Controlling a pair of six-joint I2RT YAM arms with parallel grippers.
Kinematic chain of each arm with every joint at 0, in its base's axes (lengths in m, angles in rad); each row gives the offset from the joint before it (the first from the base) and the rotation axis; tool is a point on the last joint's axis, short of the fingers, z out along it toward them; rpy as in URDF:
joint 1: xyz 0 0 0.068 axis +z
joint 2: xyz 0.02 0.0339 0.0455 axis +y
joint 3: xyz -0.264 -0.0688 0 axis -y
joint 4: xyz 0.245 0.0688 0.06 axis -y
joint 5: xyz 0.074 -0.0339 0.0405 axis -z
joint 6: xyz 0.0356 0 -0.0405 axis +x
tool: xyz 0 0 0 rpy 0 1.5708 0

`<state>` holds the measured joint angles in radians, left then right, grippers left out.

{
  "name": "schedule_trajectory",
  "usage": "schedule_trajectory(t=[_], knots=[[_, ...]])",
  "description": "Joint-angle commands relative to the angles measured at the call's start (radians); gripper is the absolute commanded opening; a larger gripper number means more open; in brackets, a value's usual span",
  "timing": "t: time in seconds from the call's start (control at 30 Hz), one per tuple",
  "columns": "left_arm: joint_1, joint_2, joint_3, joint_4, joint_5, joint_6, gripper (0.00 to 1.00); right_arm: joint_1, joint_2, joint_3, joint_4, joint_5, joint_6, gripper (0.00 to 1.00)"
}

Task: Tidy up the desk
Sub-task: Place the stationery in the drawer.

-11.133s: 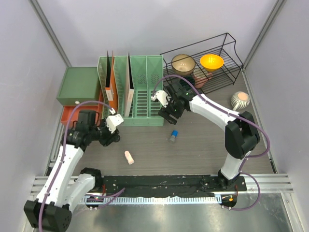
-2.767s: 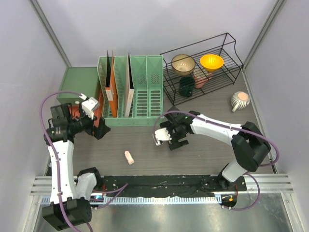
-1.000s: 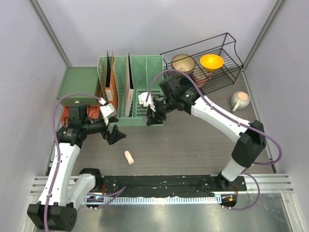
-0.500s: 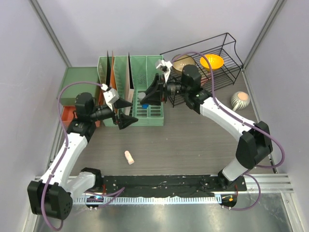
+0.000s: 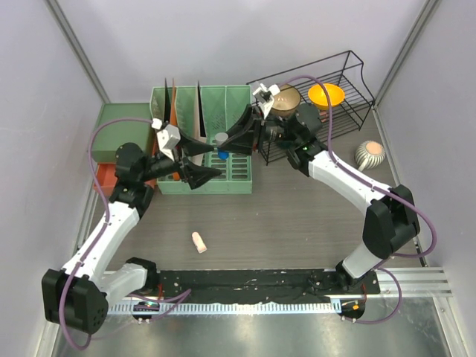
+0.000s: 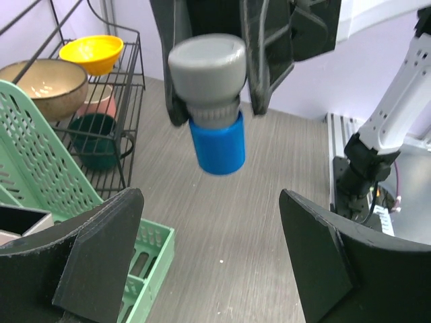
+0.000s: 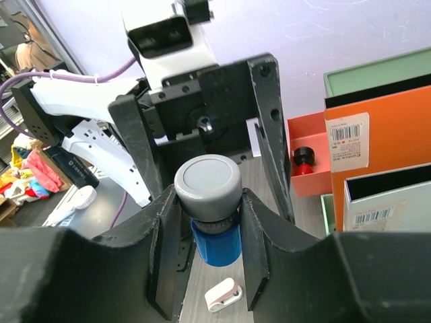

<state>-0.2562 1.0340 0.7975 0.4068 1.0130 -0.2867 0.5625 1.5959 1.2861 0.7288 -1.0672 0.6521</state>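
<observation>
Left wrist view: right end effector (image 6: 215,74) grips a grey-capped blue bottle (image 6: 217,145) above the surface (image 6: 262,229); left end effector (image 6: 210,202) spread open, facing it.

Desk (image 5: 297,216): one.
Green file rack (image 5: 232,104): one, with at least two folders in it, an orange folder (image 7: 384,155) and a pale folder (image 7: 397,195).
Black wire rack (image 5: 346,119): one, right of the file rack.
- Bowls: two, a tan bowl (image 5: 286,98) and a yellow bowl (image 5: 326,94).
- Cups: two, a pink cup (image 6: 102,101) and a dark green mug (image 6: 94,134).

Striped pot (image 5: 370,154): one, farther right.
Green box (image 5: 119,123): one, left of the file rack.
Red tray (image 5: 104,175): one, left of the file rack.
Blue-and-grey capped bottle (image 6: 212,101): one, above the file rack.
Small pink piece (image 5: 198,242): one, in front of the file rack.
</observation>
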Motion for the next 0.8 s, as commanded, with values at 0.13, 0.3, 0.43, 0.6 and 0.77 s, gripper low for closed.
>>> schedule_trajectory(t=[0.13, 0.3, 0.43, 0.6, 0.77], knots=[[-0.026, 0.026, 0.086, 0.107, -0.024, -0.080, 0.86, 0.011, -0.053, 0.010, -0.091, 0.021, -0.124, 0.36], [-0.064, 0.050, 0.097, 0.107, -0.043, -0.071, 0.84, 0.022, -0.051, 0.019, -0.143, 0.026, -0.164, 0.36], [-0.077, 0.061, 0.097, 0.107, -0.063, -0.059, 0.81, 0.031, -0.057, 0.022, -0.164, 0.024, -0.177, 0.36], [-0.077, 0.064, 0.094, 0.090, -0.073, -0.034, 0.78, 0.036, -0.063, 0.030, -0.172, 0.019, -0.174, 0.37], [-0.077, 0.063, 0.086, 0.090, -0.060, -0.029, 0.71, 0.037, -0.067, 0.039, -0.170, 0.015, -0.169, 0.37]])
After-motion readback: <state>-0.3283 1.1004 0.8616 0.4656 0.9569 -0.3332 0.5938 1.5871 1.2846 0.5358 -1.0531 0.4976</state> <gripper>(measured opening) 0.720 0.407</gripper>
